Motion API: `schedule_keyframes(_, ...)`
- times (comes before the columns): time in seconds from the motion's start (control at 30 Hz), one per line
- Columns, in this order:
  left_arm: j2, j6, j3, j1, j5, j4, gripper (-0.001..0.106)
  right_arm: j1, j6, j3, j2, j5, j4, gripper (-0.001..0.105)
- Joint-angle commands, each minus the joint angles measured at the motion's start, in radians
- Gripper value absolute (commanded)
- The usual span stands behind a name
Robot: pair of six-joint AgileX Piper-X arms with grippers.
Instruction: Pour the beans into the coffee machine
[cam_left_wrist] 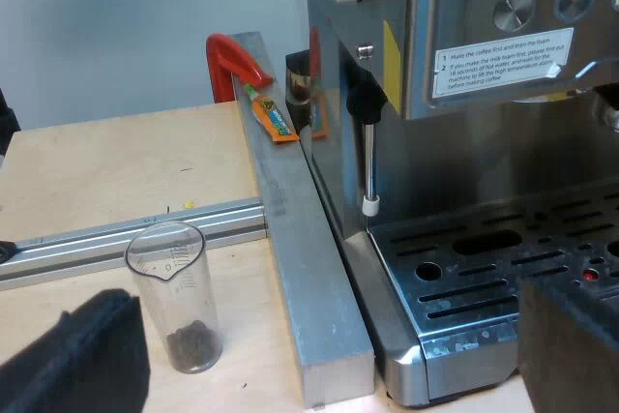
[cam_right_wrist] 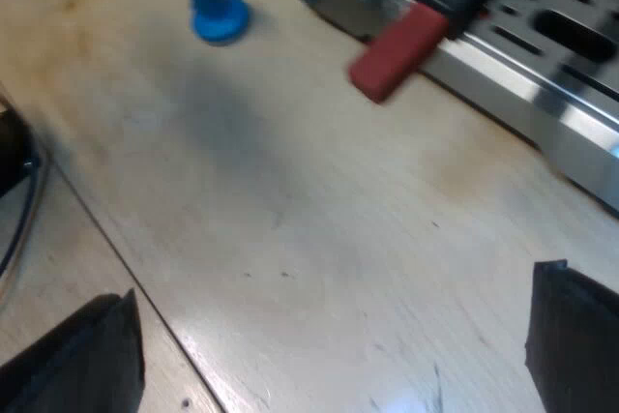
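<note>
Both spread wide, empty: left tool (cam_left_wrist: pixel 319 355) beside the measuring glass (cam_left_wrist: pixel 179 297), right tool (cam_right_wrist: pixel 324 345) above the table (cam_right_wrist: pixel 290 191).

Pale wall (cam_left_wrist: pixel 116 16) behind a light wooden tabletop (cam_left_wrist: pixel 106 171).
A grey metal bar (cam_left_wrist: pixel 305 278) lies on it, a red clamp (cam_left_wrist: pixel 230 57) at its far end.

This looks like a lab or workshop test bench rather than a kitchen. A bare pale plywood tabletop (cam_left_wrist: pixel 116 171) carries a thick square aluminium bar (cam_left_wrist: pixel 300 268) set tight against a stainless-steel espresso machine (cam_left_wrist: pixel 455 162). A slotted aluminium rail (cam_left_wrist: pixel 126 234) meets the bar from nine o'clock. At the bar's twelve o'clock end sit a red metal clamp (cam_left_wrist: pixel 230 60) and a small orange tube (cam_left_wrist: pixel 271 115). A plain pale wall (cam_left_wrist: pixel 116 16) stands behind.
</note>
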Motion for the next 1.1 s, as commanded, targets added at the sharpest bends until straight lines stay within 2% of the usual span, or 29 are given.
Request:
schedule_keyframes(0.03, 0.002, -0.012, -0.006, 0.000, -0.009, -0.012, 0.079, 0.043, -0.008, -0.010, 0.034, 0.040, -0.087, 0.081)
schedule_keyframes(0.3, 0.002, -0.012, -0.006, 0.000, -0.009, -0.012, 0.079, 0.126, -0.008, -0.010, 0.143, 0.127, -0.276, 0.081)
schedule_keyframes(0.47, 0.002, -0.012, -0.006, 0.000, -0.009, -0.012, 0.079, 0.177, -0.072, -0.010, 0.223, 0.159, -0.341, 0.081)
schedule_keyframes(0.63, 0.002, -0.012, -0.006, 0.000, -0.009, -0.012, 0.079, 0.218, -0.075, -0.004, 0.278, 0.203, -0.410, 0.081)
schedule_keyframes(0.8, 0.002, -0.012, -0.006, 0.000, -0.009, -0.012, 0.079, 0.251, -0.075, 0.034, 0.317, 0.259, -0.543, 0.081)
schedule_keyframes(0.87, 0.002, -0.012, -0.006, 0.000, -0.009, -0.012, 0.079, 0.273, -0.075, 0.082, 0.327, 0.300, -0.678, 0.081)
schedule_keyframes(1.1, 0.002, -0.010, -0.006, 0.000, -0.009, -0.012, 0.079, 0.292, -0.075, 0.153, 0.326, 0.341, -0.869, 0.081)
